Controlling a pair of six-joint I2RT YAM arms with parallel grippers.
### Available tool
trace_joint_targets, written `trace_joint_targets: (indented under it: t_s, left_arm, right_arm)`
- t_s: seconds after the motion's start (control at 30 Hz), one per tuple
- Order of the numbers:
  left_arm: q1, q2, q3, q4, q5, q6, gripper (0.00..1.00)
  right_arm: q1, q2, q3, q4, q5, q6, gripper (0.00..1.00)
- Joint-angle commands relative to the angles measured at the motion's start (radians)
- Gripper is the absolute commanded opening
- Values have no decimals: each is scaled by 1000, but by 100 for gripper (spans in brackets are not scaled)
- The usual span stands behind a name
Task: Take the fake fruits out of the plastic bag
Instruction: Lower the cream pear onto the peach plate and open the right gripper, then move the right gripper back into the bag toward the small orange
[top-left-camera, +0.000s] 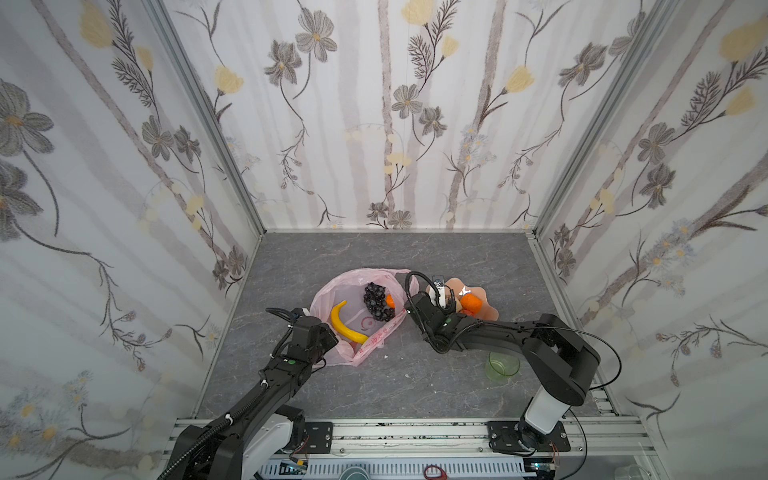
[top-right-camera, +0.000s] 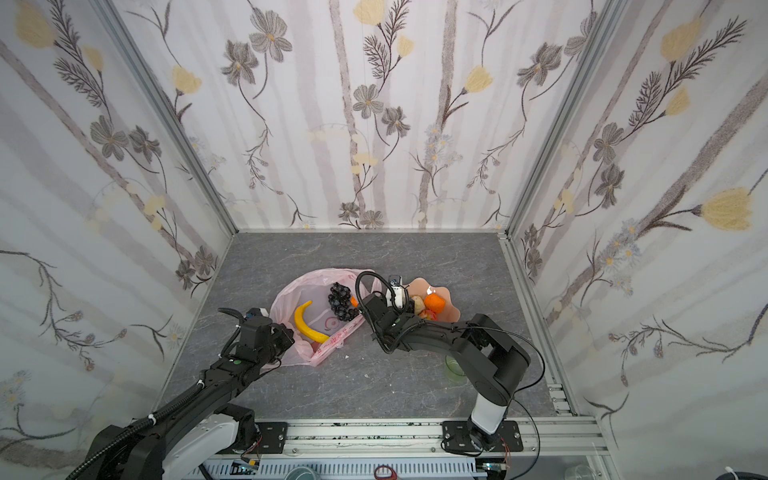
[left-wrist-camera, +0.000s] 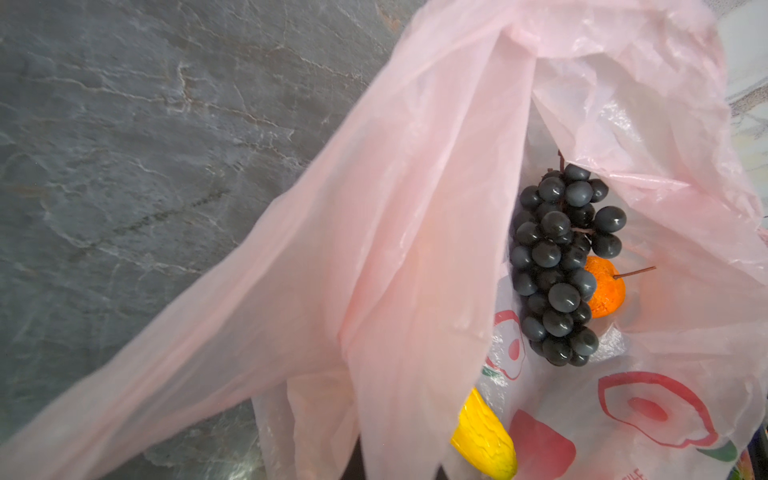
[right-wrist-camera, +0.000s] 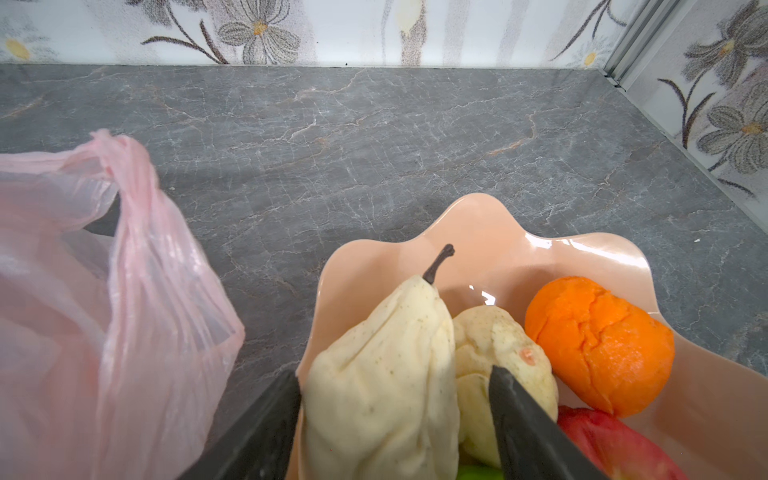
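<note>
Plastic bag (top-left-camera: 325, 298) pale pink, crinkly; left jaws pinching it, right jaws spread.

I have a far strip of the grey tabletop (top-left-camera: 395, 253) bare up to the back wall. The plastic bag (top-left-camera: 328, 295) gapes upward in both top views, but the grape bunch (top-left-camera: 376, 301) and banana (top-left-camera: 345, 324) lie on its floor, with bare film between them. In the left wrist view a pink fold of film hangs across the mouth and narrows it. The left arm (top-left-camera: 291, 361) blocks the bag's near-left edge. A narrow strip of tabletop separates the bag from the peach plate (right-wrist-camera: 498, 257). I see the plate's near side crowded by a pear (right-wrist-camera: 374, 332), a beige lump (right-wrist-camera: 490, 336), an orange (right-wrist-camera: 598, 345) and an apple (right-wrist-camera: 615, 444), its far lobes bare. The green cup (top-left-camera: 503, 365) stands partly under the right arm (top-left-camera: 519, 336).
</note>
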Motion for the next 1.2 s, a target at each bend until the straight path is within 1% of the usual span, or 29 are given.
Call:
trace_joint_targets:
  t_s: [0.0,0.27,0.37,0.53,0.7,0.8,1.1,1.17]
  left_arm:
    - [1,-3,1,25,-3,6,9]
    - [3,-6,5,27,-2,6,9]
    - [3,-7,11,27,-2,12,8]
    - [-8,-10,33,22,5,35,8]
    - [-48,-2,52,17,-30,54,7]
    - [-69,0,51,15,-54,52,7]
    - [-113,-16,43,16,-93,55,6]
    - [-118,-30,39,17,-101,59,5]
  right_arm:
    - [4,-22,-7,4,30,33,72]
    - [17,-158,-29,-44,32,39,73]
    - [20,-215,-42,-47,8,24,73]
    - [30,-275,-19,-61,-112,-11,73]
    - [68,-276,58,-76,-274,-32,70]
    - [91,-243,122,-75,-390,-54,68]
    - [136,-40,345,-139,-604,-52,65]
    - [140,12,393,-159,-633,-39,64]
